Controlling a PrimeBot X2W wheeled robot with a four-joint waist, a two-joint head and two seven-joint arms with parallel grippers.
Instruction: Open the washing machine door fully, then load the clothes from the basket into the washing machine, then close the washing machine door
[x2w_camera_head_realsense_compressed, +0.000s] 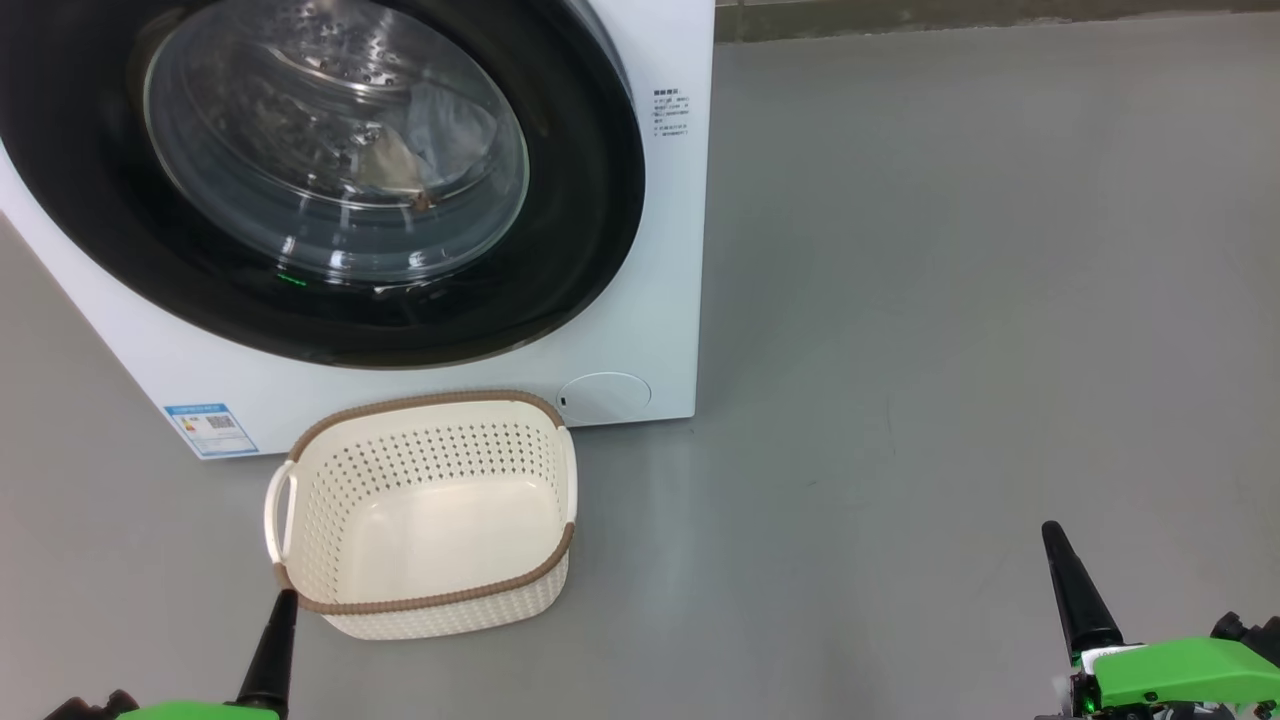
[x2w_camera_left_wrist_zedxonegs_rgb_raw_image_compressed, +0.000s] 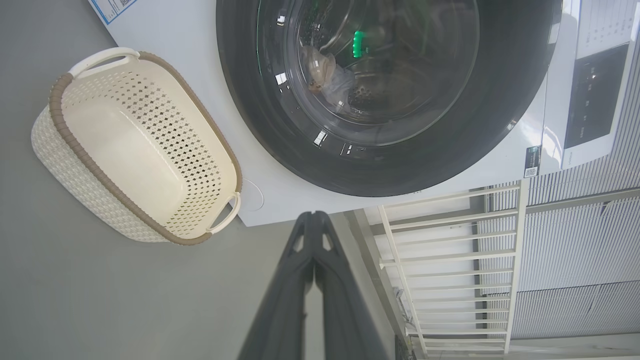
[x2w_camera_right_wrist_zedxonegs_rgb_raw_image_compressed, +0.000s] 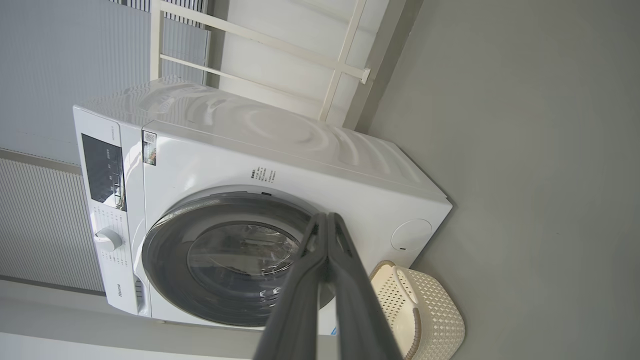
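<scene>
The white washing machine (x2w_camera_head_realsense_compressed: 640, 330) stands at the upper left, its round black door (x2w_camera_head_realsense_compressed: 590, 200) shut flat against the front. Behind the door's glass, clothes (x2w_camera_head_realsense_compressed: 420, 150) lie in the steel drum; they also show as a pale bundle (x2w_camera_left_wrist_zedxonegs_rgb_raw_image_compressed: 327, 75) in the left wrist view. The cream basket (x2w_camera_head_realsense_compressed: 430, 600) sits on the floor before the machine and holds nothing. My left gripper (x2w_camera_head_realsense_compressed: 285, 600) is shut, its tip just at the basket's near left corner. My right gripper (x2w_camera_head_realsense_compressed: 1052, 532) is shut, low at the right, far from the basket. Both wrist views show fingers pressed together (x2w_camera_left_wrist_zedxonegs_rgb_raw_image_compressed: 314, 220) (x2w_camera_right_wrist_zedxonegs_rgb_raw_image_compressed: 327, 220).
Grey floor (x2w_camera_head_realsense_compressed: 950, 300) spreads wide to the right of the machine. A blue energy sticker (x2w_camera_head_realsense_compressed: 210, 428) and a round filter cap (x2w_camera_head_realsense_compressed: 605, 396) mark the machine's lower front. A white rail frame (x2w_camera_left_wrist_zedxonegs_rgb_raw_image_compressed: 450, 270) and ribbed wall stand beside and behind the machine.
</scene>
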